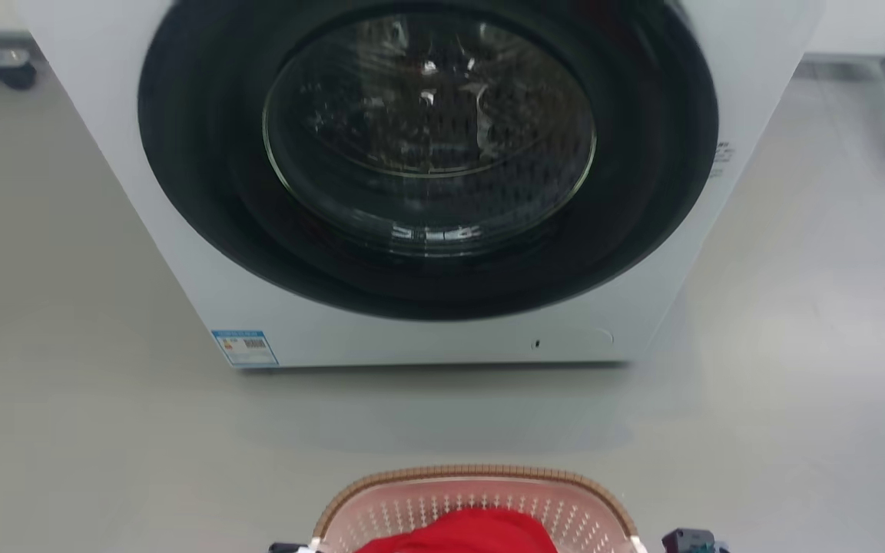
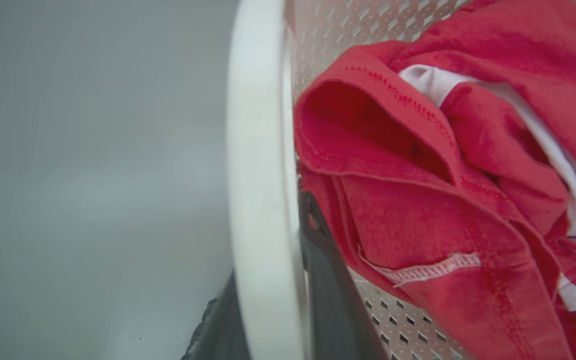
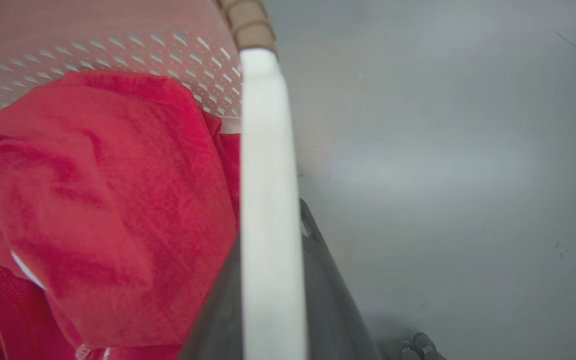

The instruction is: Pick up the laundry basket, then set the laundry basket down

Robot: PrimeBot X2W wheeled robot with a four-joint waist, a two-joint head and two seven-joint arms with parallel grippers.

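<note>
Claws first: left claw (image 2: 268, 240) is pinched across the white side handle (image 2: 258, 125), dark fingers (image 2: 323, 280) on either side of it, one inside the perforated wall and one outside. Right claw (image 3: 268, 235) mirrors that on the opposite handle (image 3: 265, 125), pressed in on it as well.

So the laundry basket (image 1: 473, 470) is gripped at both ends, low in the head view, right in front of the robot. A red garment (image 2: 418, 200) with some white in it is heaped inside. I can't tell from these views whether the base is off the floor (image 1: 66, 422).

Now the worries. Those handles look smooth and narrow, so a weak squeeze on either side could let one slide through and drop that end. If one arm rises faster than the other, the basket tips and the heaped garment could spill over the rim. The cloth also lies right against the left inner finger — it could snag there on release.

Just ahead is the washing machine (image 1: 412, 342) with its glass door (image 1: 427, 138); a forward swing risks a knock.
</note>
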